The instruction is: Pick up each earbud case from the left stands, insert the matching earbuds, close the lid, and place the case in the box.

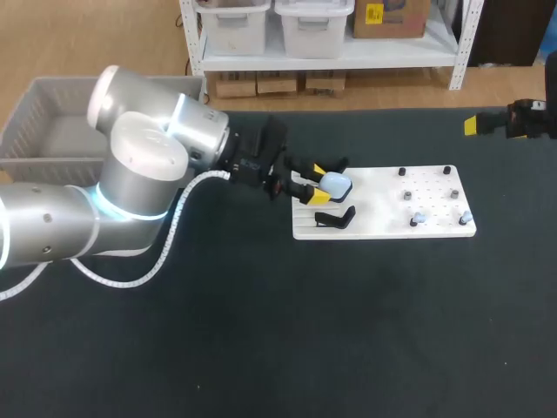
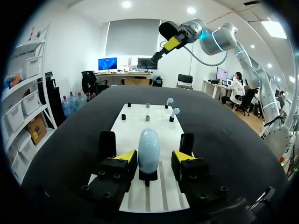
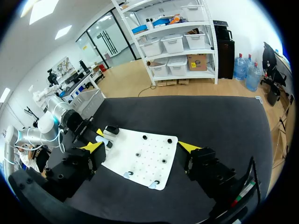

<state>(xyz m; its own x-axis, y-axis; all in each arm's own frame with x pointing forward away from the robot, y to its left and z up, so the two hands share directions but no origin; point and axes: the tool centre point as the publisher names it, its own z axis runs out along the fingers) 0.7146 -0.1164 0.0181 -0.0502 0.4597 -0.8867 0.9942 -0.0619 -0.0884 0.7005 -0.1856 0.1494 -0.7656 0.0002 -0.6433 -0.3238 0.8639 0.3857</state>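
A pale blue earbud case (image 1: 336,185) stands upright on its stand at the left end of the white board (image 1: 383,228). My left gripper (image 1: 319,185) straddles it. In the left wrist view the case (image 2: 149,150) sits between the yellow fingertips (image 2: 125,157) with a gap on one side, so the gripper (image 2: 153,157) is open. Two pale blue earbuds (image 1: 419,218) (image 1: 466,216) sit on pegs at the board's right end, ahead of the left gripper (image 2: 174,112). My right gripper (image 3: 140,154) hangs wide open and empty above the table's far right, off the board.
An empty black stand (image 1: 335,218) sits just nearer than the case, another (image 1: 335,164) just beyond it. Small black pegs (image 1: 406,196) dot the board. A grey basket (image 1: 35,122) stands at the table's far left, behind my left arm.
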